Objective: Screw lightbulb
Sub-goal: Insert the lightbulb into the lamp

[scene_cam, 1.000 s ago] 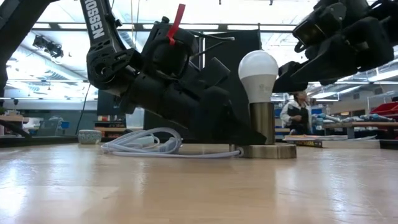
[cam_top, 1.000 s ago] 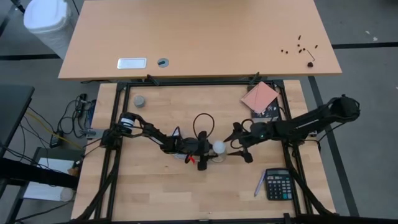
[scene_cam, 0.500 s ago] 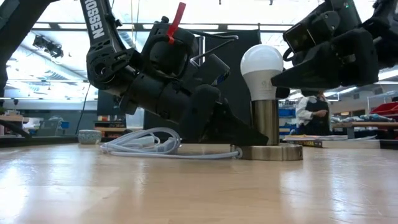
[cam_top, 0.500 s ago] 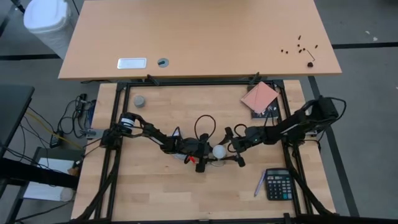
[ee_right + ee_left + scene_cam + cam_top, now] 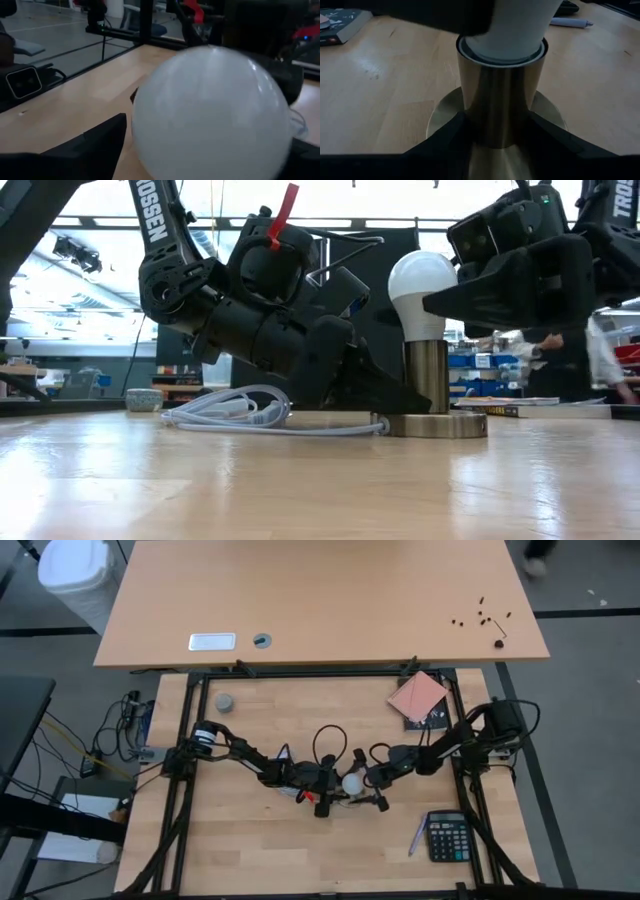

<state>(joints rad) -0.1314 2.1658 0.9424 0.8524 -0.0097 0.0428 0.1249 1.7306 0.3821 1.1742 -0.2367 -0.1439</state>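
Note:
The white lightbulb [image 5: 420, 285] stands upright in a brass socket tube [image 5: 425, 375], which rises from a round base [image 5: 435, 423] lying flat mid-table. My left gripper [image 5: 335, 785] comes from the table's left and is shut on the tube. My right gripper [image 5: 367, 780] comes from the right and is open. One of its fingers stands on each side of the bulb's globe [image 5: 210, 115]. I cannot tell whether they touch it. My left gripper pinches the socket's brass tube [image 5: 500, 100] between its two fingers, low down just above the round base. The fingers [image 5: 452, 132] come from the table's left, slanting slightly down. The socket stands upright with its base on the table.
A white cable [image 5: 230, 412] lies coiled on the table behind the left gripper. A calculator [image 5: 449, 837] and a pen [image 5: 417, 837] lie near right, a book [image 5: 420, 700] far right, and a grey puck [image 5: 224, 702] far left. A person moves in the room behind.
My right gripper has moved toward the table's left and a little down, up to the lightbulb, so its fingers now stand on either side of the globe. It has also tipped and rolled somewhat. The bulb, the socket and my left gripper stay in place.

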